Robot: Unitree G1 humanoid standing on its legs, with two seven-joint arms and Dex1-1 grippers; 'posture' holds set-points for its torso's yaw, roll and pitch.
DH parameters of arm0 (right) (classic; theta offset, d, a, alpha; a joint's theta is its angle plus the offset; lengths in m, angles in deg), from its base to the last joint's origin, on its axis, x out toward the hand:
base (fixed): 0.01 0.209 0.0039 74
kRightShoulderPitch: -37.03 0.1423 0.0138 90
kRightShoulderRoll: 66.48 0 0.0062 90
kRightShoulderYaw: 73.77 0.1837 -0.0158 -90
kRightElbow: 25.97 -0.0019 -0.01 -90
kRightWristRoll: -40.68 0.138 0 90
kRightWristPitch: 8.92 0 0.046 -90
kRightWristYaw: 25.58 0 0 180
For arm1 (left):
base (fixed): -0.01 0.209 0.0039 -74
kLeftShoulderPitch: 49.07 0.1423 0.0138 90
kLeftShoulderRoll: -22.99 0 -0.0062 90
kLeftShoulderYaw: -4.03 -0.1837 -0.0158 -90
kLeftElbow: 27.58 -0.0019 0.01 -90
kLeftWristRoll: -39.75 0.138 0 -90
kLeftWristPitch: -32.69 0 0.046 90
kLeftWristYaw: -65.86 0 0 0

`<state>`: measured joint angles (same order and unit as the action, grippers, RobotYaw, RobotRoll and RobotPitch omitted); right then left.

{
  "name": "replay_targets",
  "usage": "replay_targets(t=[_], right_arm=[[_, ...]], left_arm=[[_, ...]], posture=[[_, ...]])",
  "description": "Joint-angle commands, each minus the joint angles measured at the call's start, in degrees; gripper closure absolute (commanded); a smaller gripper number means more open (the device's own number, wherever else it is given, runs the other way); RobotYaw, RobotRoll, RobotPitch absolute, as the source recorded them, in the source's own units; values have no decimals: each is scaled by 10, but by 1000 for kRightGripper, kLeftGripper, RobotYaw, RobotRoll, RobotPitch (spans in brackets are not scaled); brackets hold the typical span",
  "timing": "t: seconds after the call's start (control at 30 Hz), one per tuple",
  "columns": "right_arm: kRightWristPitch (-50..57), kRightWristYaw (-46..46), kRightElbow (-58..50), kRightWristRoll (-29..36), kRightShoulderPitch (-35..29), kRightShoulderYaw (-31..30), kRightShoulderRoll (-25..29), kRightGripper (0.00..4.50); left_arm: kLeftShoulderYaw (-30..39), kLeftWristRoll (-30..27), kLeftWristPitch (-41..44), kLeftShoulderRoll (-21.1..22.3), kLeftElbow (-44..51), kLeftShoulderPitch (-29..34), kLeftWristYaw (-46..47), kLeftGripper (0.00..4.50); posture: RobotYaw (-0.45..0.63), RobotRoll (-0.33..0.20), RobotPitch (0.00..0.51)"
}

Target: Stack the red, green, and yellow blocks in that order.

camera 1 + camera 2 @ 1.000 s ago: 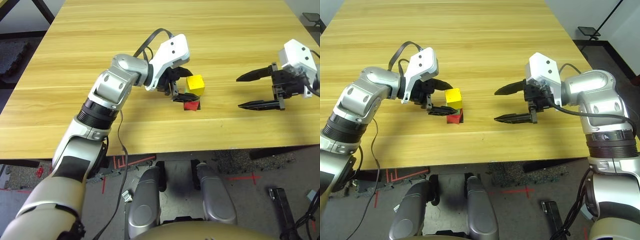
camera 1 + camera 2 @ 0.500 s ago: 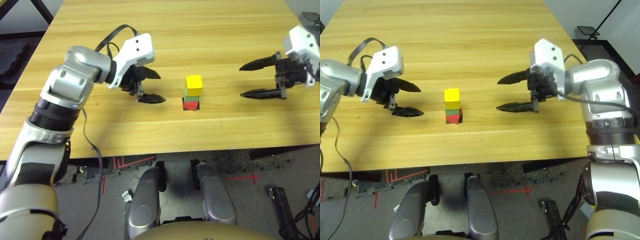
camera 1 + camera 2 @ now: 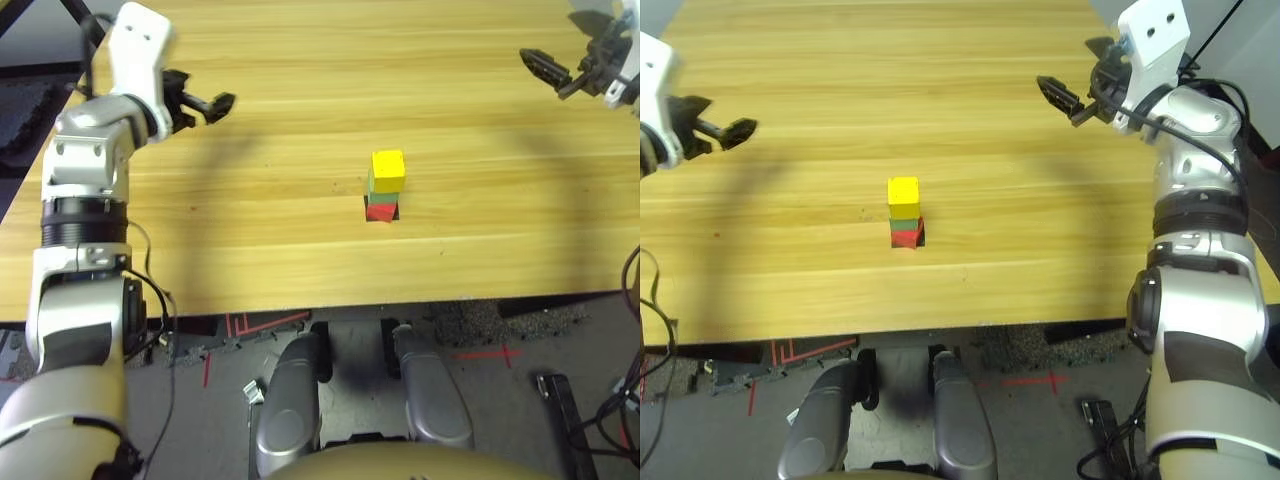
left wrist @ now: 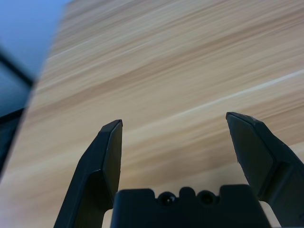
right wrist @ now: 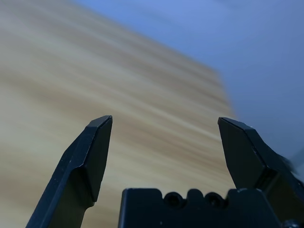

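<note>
Left eye view shows the three blocks standing as one small tower near the middle of the wooden bench [image 3: 300, 80], a little toward its near edge. The red block [image 3: 381, 211] is at the bottom, the green block [image 3: 374, 185] sits on it, and the yellow block [image 3: 389, 169] is on top, touching the green one. The tower stands upright, with the yellow block set slightly askew over the green. A thin dark patch shows at the foot of the red block on the bench surface; what it is cannot be told.

Both arms are held wide, well apart from the tower. The left hand [image 3: 205, 103] hangs over the far left part of the bench, near its left edge, its black fingers pointing across the wood. In the left wrist view the left hand [image 4: 173, 121] is released, the two fingers [image 4: 107, 152] spread wide with only bare wood grain between them. The right hand [image 3: 1080, 85] is over the far right part of the bench, near the right edge. In the right wrist view it is likewise released, fingers [image 5: 92, 152] standing far apart and grasping nothing, with blurred bench surface and a bluish background beyond.
</note>
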<state>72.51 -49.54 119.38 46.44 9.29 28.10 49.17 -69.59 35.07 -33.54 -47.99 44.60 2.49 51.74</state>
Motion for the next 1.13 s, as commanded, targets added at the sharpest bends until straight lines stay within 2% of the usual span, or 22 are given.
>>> replay_targets(t=[0.03,0.2,0.37,0.47,0.63,0.83,1.13], right_arm=[[-11,85,-3,15,-41,46,-2,0],[8,150,-92,34,-142,89,-25,0],[46,175,-193,57,-220,112,-54,0],[71,176,-238,68,-245,116,-66,0],[139,194,-388,90,-324,119,-113,0],[185,208,-504,102,-401,118,-162,0],[173,197,-457,88,-367,123,-146,0]], left_arm=[[38,21,-24,-49,111,62,108,39],[19,57,-52,-134,225,153,189,39],[-5,70,-68,-185,254,170,217,39],[-10,81,-80,-191,245,163,228,39],[-11,94,-102,-188,228,160,244,39],[10,89,-97,-188,224,168,257,39],[20,86,-104,-181,235,174,250,39]], posture=[[270,113,279],[255,107,291],[229,102,301],[209,96,314],[166,82,339],[174,97,336],[206,99,306]])
